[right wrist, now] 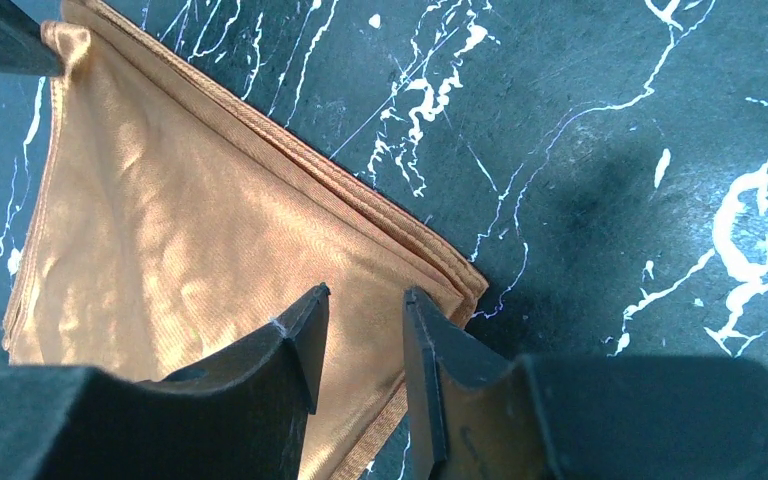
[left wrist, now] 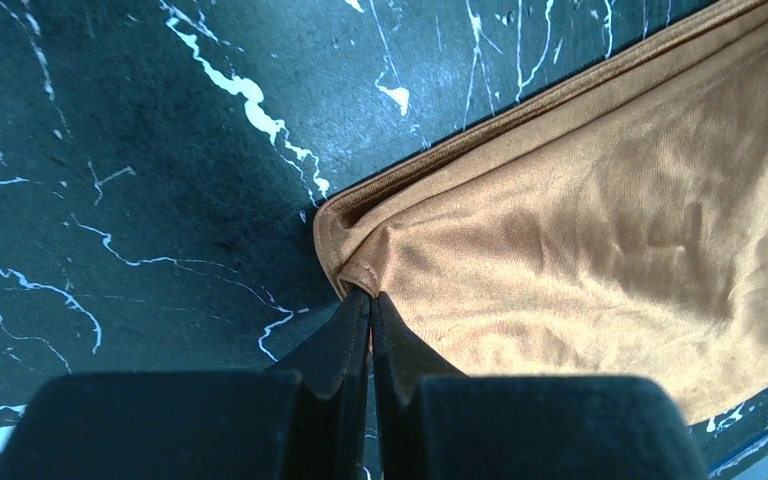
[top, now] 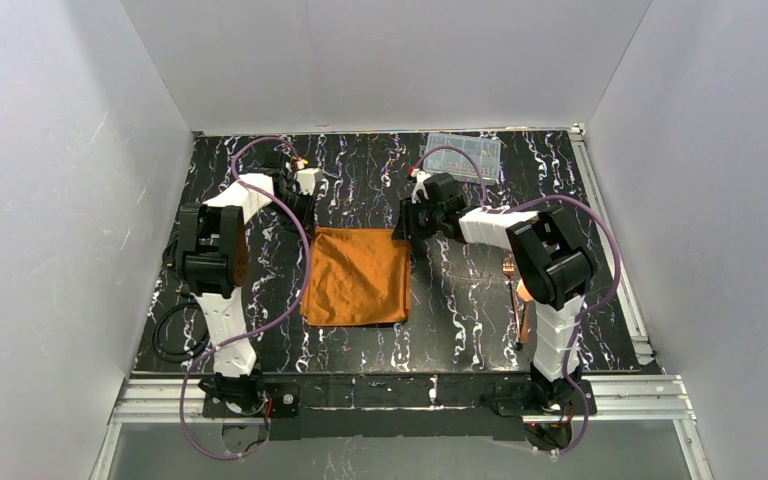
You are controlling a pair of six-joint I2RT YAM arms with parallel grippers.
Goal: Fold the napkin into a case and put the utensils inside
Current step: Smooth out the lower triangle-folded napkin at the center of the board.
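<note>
The rust-orange napkin [top: 358, 277] lies folded into a layered square on the black marble table [top: 460, 310]. My left gripper [top: 306, 220] is at its far left corner. In the left wrist view the left gripper [left wrist: 371, 295] is shut, pinching the bunched corner of the napkin [left wrist: 580, 230]. My right gripper [top: 406, 228] hovers at the far right corner. In the right wrist view the right gripper [right wrist: 365, 295] is open over the napkin [right wrist: 180, 230], holding nothing. The copper utensils [top: 522, 300] lie to the right, partly hidden behind the right arm; a fork head [top: 508, 265] shows.
A clear plastic compartment box [top: 463, 152] sits at the far edge, right of centre. A coiled black cable [top: 172, 330] lies beside the left arm's base. White walls close in the table on three sides.
</note>
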